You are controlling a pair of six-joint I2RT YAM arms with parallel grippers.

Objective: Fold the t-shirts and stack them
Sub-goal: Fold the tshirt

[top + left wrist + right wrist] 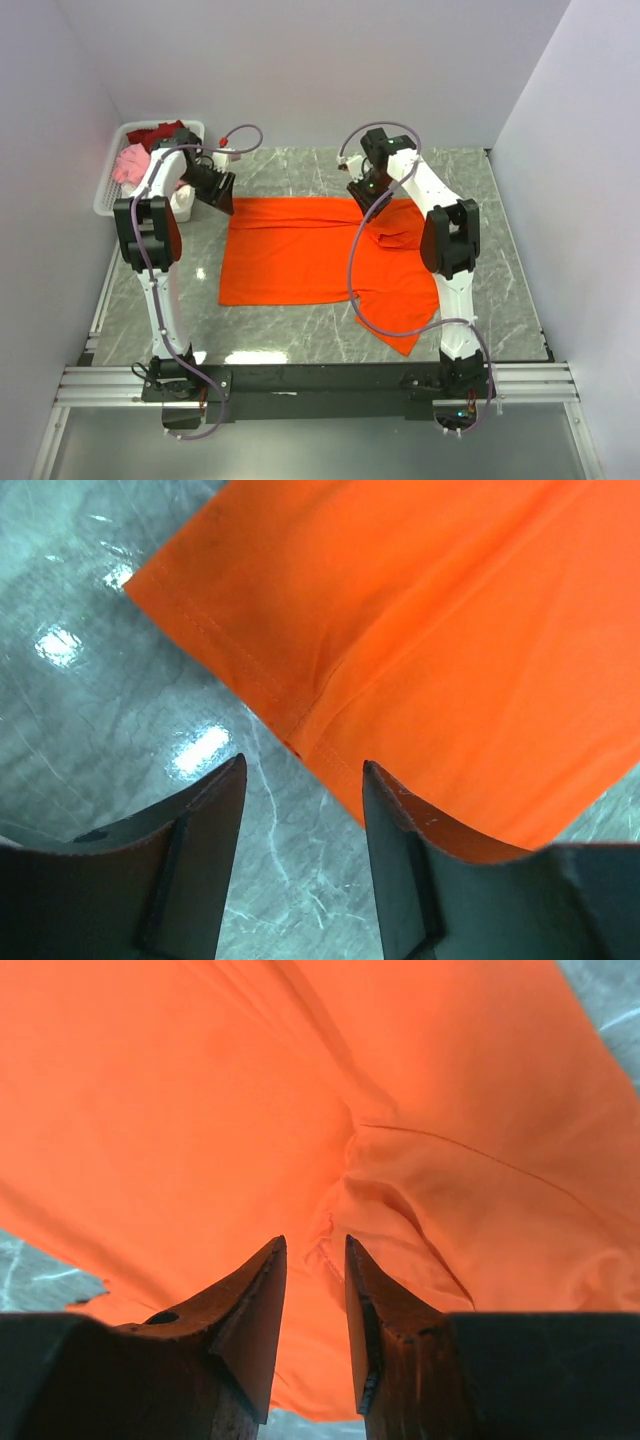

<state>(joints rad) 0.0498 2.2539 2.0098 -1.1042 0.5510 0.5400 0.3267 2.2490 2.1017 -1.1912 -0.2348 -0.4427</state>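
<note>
Top external view, we list by size. Desk (300, 335): grey-green veined marble, glossy, rectangular. Orange t-shirt (290, 255): soft matte cloth spread flat mid-desk, its left part a neat rectangle, its right part rumpled, with a flap trailing toward the near edge. Basket (108, 192): white slotted plastic at the desk's far left corner, holding a crumpled pink t-shirt (130, 166) and a dark red t-shirt (156, 133). Left end effector (300, 768): dark wedge fingers spread, nothing between them, over bare marble just beside the stitched hem corner. Right end effector (315, 1246): fingers parted by a narrow gap, pinching nothing we can see, above a puckered fold.
</note>
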